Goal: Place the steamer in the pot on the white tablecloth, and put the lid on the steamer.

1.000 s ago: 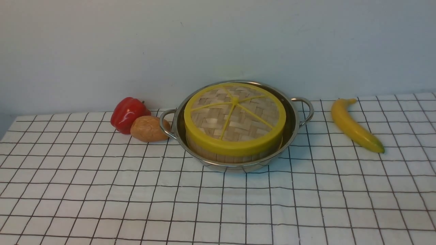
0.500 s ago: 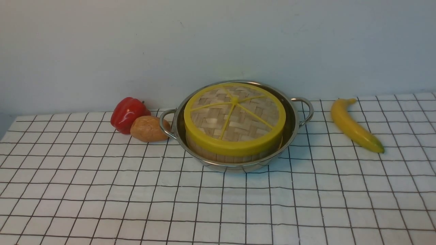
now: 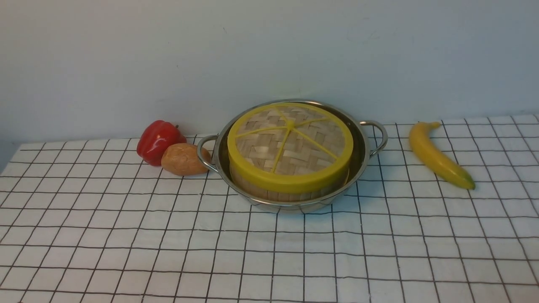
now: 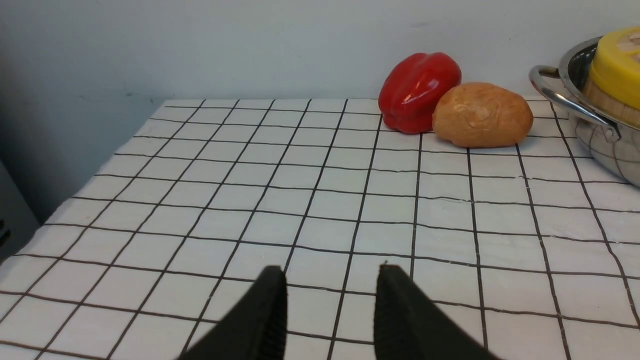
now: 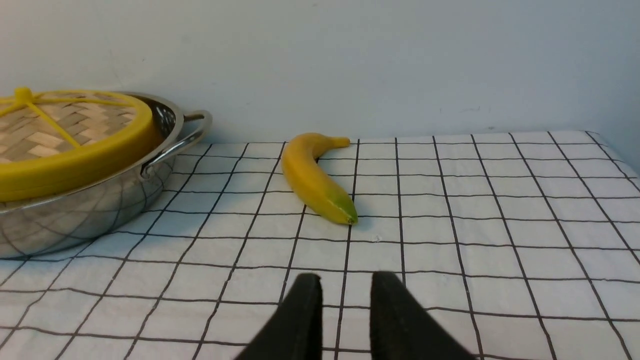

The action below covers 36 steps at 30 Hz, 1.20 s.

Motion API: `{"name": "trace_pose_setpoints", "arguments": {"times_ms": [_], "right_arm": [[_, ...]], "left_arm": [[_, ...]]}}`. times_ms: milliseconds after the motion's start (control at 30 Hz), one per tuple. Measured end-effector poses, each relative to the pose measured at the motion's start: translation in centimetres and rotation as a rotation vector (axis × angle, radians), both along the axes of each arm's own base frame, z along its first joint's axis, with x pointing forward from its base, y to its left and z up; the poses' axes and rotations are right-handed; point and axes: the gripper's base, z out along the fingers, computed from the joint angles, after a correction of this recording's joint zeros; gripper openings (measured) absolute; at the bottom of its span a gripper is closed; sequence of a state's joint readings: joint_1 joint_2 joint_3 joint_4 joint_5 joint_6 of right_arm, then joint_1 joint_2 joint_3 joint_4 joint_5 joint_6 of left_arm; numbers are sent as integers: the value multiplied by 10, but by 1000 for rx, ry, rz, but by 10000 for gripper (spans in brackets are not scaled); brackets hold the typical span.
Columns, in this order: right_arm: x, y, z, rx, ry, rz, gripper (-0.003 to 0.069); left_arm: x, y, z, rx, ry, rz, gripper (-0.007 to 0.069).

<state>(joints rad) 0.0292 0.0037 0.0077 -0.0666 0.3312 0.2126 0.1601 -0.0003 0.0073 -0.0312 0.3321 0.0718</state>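
Note:
The steel pot [image 3: 363,145] stands at the back middle of the white tablecloth [image 3: 269,252]. Inside it sits the bamboo steamer [image 3: 290,192], whose wall shows below the lid [image 3: 289,145]. The woven lid with its yellow rim lies flat on top and hides the steamer's contents. No arm shows in the front view. My left gripper [image 4: 330,272] hangs open over bare cloth, well short of the pot [image 4: 605,135]. Over the cloth on the other side, the right gripper [image 5: 345,279] is open with nothing between its fingers; the lid [image 5: 70,150] and pot [image 5: 100,205] lie off to its side.
A red pepper [image 3: 158,141] and a brown potato [image 3: 184,159] lie against the pot's left handle. A banana [image 3: 438,155] lies to the right of the pot. The cloth's left edge [image 4: 75,190] drops off near the wall.

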Motion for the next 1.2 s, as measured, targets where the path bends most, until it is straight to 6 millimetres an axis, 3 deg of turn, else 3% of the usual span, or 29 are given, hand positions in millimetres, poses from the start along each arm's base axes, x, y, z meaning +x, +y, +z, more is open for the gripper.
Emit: {"name": "trace_pose_setpoints", "arguments": {"times_ms": [1200], "right_arm": [[0,1,-1,-26,6,19,238]], "left_arm": [[0,0,0,0,0,0,243]]}}
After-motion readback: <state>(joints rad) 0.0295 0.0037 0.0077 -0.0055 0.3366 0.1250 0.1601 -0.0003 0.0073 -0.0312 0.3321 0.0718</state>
